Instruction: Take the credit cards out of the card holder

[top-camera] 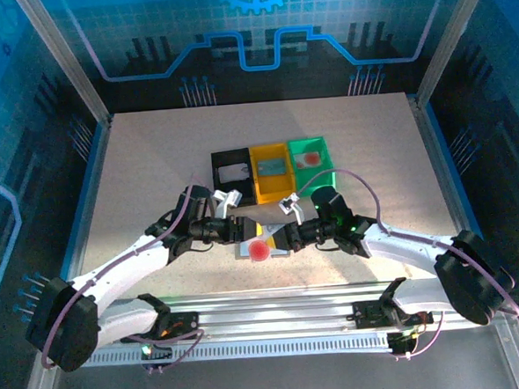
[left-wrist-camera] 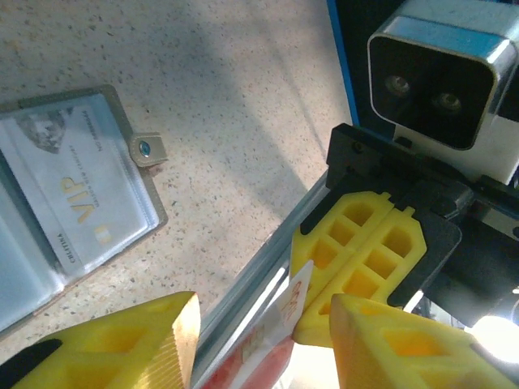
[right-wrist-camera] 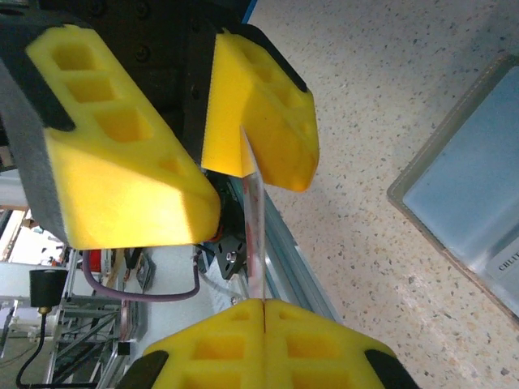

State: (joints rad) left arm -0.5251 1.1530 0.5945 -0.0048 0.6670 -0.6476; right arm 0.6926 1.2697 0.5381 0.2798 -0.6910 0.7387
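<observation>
Over the speckled desk (top-camera: pixel 152 166) my right pincer (right-wrist-camera: pixel 263 312) grips a pale red-marked card (top-camera: pixel 260 250), left pincer (left-wrist-camera: pixel 263 312) spread around it; the grey folding wallet (left-wrist-camera: pixel 159 215) holds one VIP card (left-wrist-camera: pixel 89 203).

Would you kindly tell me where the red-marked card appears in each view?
Top external: red-marked card at centre, between both jaws.
Left wrist: card bottom centre, between left jaws.
Right wrist: card centre, edge-on, pinched by right jaws.
Shared landmark: the grey card holder.
</observation>
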